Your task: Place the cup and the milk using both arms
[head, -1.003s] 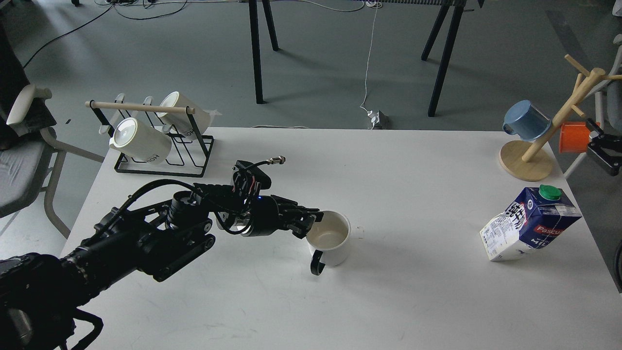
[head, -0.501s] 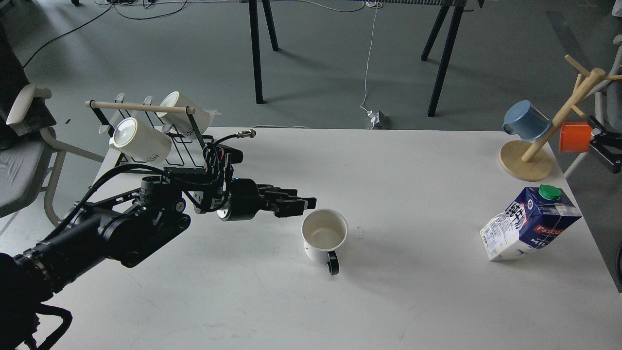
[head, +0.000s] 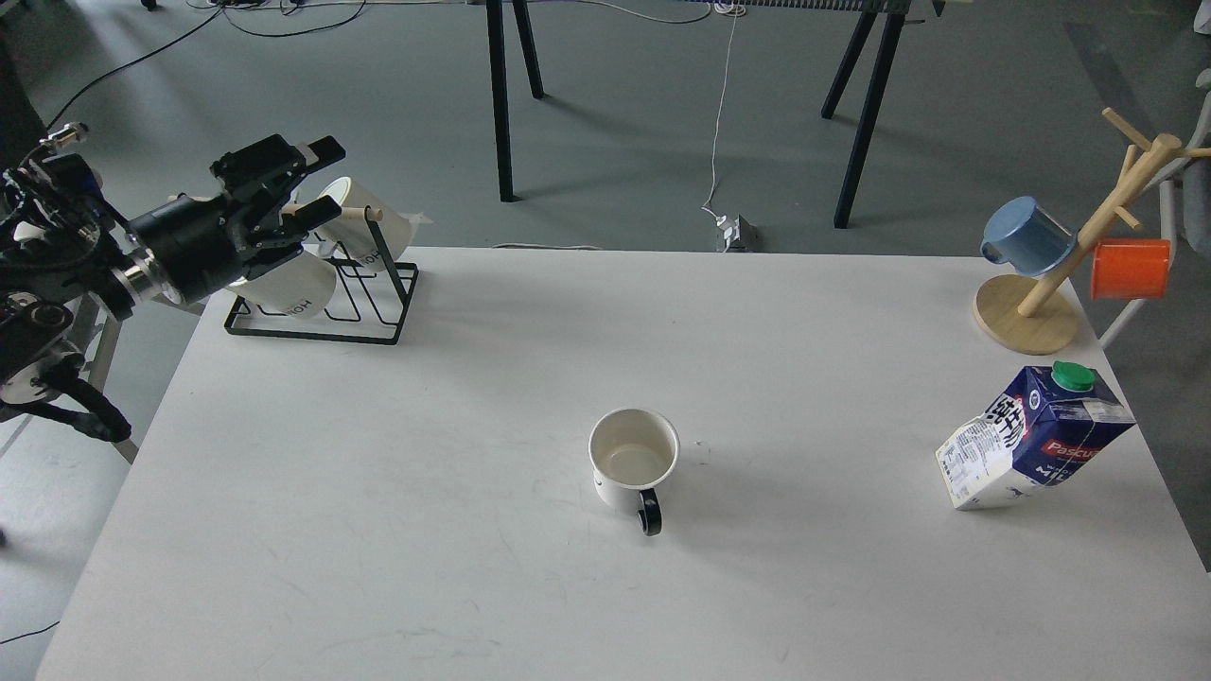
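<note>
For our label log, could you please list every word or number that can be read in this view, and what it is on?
"Pascual": red band on the blue and white milk carton with a green cap.
"HOH", seen upside down: white ceramic mug on the black wire rack.
Carton's white side panel print and large white characters: too small or blurred to read.

The milk carton [head: 1036, 437] reads "Pascual"; a racked white mug [head: 289, 288] reads "HOH".
</note>
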